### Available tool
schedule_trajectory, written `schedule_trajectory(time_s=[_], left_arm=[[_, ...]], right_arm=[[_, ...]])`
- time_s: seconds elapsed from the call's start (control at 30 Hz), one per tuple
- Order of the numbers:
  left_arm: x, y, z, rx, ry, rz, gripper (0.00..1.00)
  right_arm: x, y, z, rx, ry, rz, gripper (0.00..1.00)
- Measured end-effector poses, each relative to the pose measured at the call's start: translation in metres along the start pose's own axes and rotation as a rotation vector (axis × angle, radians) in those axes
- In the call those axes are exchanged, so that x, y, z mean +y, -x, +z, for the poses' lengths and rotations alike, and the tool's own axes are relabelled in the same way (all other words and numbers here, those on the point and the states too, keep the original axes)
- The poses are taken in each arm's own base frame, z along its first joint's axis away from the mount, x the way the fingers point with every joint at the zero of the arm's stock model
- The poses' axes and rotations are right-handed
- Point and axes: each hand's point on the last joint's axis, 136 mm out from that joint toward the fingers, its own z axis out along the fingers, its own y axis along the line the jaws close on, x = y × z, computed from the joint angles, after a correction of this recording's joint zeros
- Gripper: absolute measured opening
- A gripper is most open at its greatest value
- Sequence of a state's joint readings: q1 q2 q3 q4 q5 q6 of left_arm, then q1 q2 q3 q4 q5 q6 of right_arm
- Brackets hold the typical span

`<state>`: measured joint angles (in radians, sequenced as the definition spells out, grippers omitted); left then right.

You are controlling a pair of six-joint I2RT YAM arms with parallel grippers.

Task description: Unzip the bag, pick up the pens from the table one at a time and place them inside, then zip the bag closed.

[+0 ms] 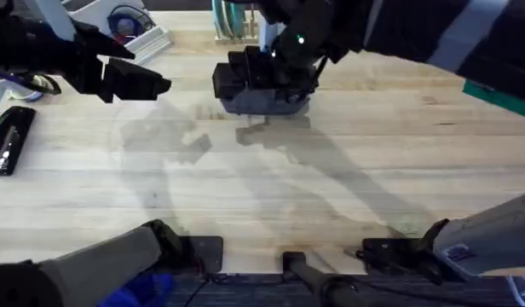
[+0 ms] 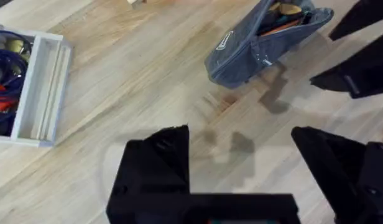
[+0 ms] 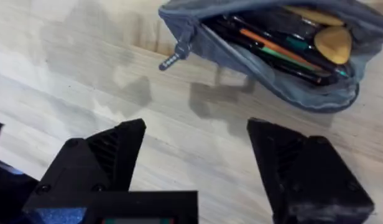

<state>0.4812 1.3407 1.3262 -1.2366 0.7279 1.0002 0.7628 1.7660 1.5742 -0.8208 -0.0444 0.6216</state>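
The blue-grey bag (image 1: 267,104) lies far on the table (image 1: 271,179), near its middle. Its zipper is open in the right wrist view, where the bag (image 3: 241,62) shows several pens (image 3: 272,46) inside, black, orange and green, and the pull tab (image 3: 175,55) hangs off one end. My right gripper (image 1: 250,78) hovers open just over the bag, with its fingers (image 3: 98,155) holding nothing. Off to the left of the bag hangs my left gripper (image 1: 147,83), open and empty. In the left wrist view the bag (image 2: 253,53) lies beyond its fingers (image 2: 157,162).
A black stapler (image 1: 8,136) lies near the left edge. A white tray (image 1: 118,26) of cables sits at the back left, also the white tray (image 2: 39,87) in the left wrist view. A rack (image 1: 233,26) stands behind the bag.
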Motion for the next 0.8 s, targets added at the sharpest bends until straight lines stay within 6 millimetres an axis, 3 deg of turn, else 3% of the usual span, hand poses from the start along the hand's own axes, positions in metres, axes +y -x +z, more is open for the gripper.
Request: schedule_trajectory(time_s=[0.43, 0.8], left_arm=[[-0.001, 0.003, -0.002, -0.066, -0.047, 0.047, 0.993], [0.021, -0.006, 0.019, -0.201, -0.18, 0.074, 0.993]], right_arm=[[0.006, 0.008, -0.005, -0.014, 0.01, 0.002, 0.995], [0.006, 0.008, -0.005, -0.014, 0.011, 0.021, 0.995]])
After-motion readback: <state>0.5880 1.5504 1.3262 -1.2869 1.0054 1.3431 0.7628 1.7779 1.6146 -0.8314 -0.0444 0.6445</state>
